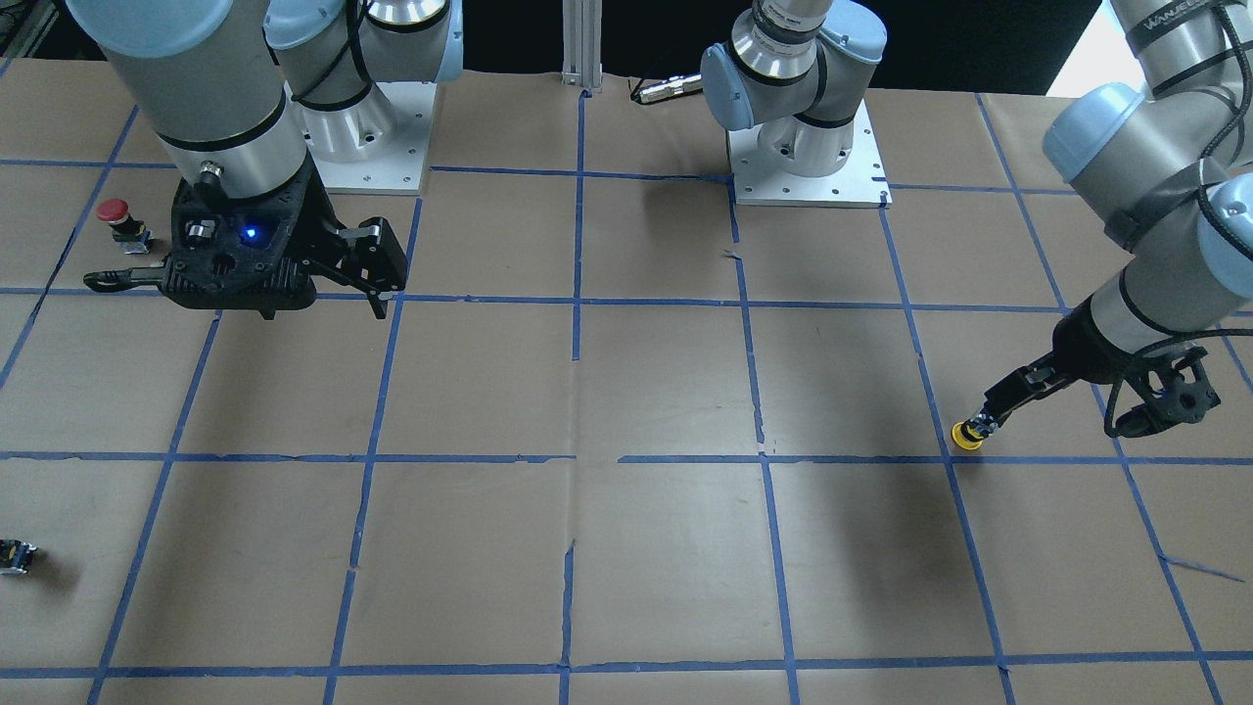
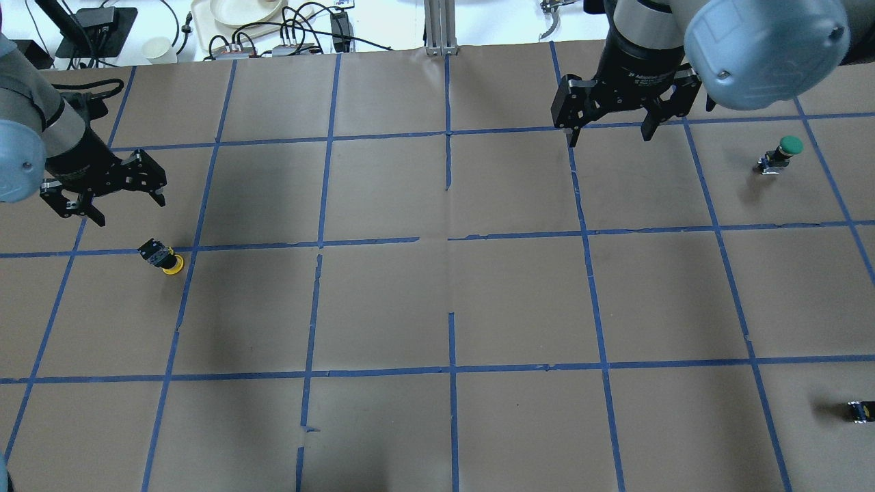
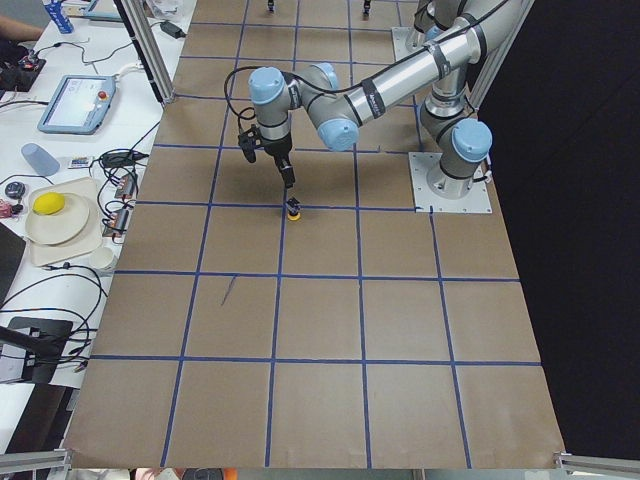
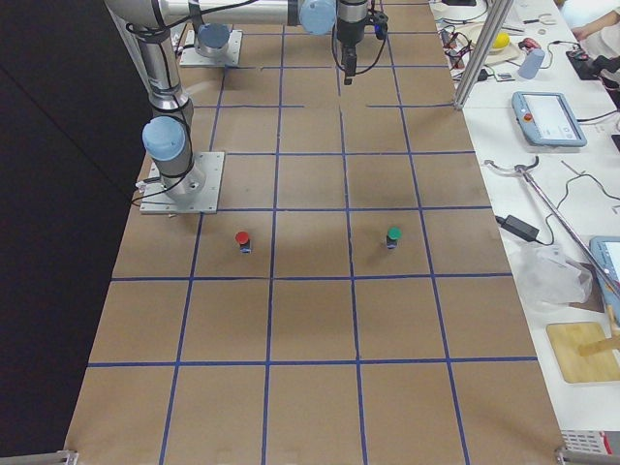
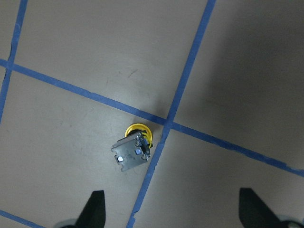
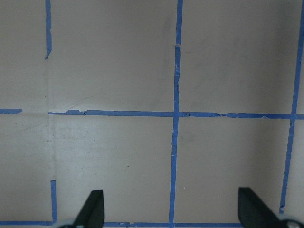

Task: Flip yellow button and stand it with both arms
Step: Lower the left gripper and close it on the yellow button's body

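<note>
The yellow button (image 2: 164, 258) rests cap-down on the brown paper at the table's left, its grey-white contact block turned up (image 5: 134, 151). It also shows in the front view (image 1: 969, 434) and the left side view (image 3: 292, 210). My left gripper (image 2: 130, 210) hangs open and empty just above and beside the button. In the left wrist view the button lies ahead of the left fingertip (image 5: 95, 209), not between the fingers. My right gripper (image 2: 608, 137) is open and empty, high over bare paper at the far right (image 6: 172, 211).
A red-capped button (image 1: 116, 220) and a green-capped button (image 2: 779, 154) stand on the robot's right side. The red-capped one lies near the right edge. The arm bases (image 1: 808, 166) are bolted at the robot's edge. Cables and dishes lie beyond the far edge.
</note>
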### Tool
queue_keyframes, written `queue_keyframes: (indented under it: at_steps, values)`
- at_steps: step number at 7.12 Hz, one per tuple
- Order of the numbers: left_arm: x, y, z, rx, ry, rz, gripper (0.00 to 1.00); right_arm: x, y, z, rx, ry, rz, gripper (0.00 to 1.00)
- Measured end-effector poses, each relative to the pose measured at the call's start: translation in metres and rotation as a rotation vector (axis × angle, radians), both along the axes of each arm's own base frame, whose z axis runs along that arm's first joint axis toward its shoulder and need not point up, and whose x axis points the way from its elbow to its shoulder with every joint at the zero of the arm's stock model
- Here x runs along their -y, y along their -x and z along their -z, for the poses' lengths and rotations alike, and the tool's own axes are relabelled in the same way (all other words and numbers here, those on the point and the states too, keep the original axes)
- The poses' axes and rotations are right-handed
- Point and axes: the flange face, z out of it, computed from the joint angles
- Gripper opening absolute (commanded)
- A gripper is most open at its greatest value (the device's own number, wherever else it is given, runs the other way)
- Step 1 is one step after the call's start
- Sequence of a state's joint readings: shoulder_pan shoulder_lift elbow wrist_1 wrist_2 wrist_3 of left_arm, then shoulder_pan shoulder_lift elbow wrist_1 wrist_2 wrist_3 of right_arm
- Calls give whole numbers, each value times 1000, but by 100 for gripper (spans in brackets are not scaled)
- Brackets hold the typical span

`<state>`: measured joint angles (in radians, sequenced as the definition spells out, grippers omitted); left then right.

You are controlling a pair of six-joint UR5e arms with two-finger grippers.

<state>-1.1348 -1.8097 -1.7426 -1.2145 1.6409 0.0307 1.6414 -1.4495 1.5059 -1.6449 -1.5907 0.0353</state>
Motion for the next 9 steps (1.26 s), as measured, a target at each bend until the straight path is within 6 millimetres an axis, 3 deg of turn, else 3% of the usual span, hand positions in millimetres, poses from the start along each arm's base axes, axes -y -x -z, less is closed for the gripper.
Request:
queue_keyframes:
  at_steps: [1,3,6,8,9]
  values:
    - [0,-13,10,-7,-13,-12,99,0,0,0,0,0,0,100]
    - [-3,-21,32,-36,-57,107,99,0,0,0,0,-1,0,100]
    - [-24,-12,80,-37,-47,293,99,0,1,0,-2,-1,1,100]
    - [-30,-9,91,-20,-20,414,98,0,1,-1,-2,-1,0,100]
    - [-31,-8,91,-20,-18,446,82,0,1,-1,-2,-1,1,100]
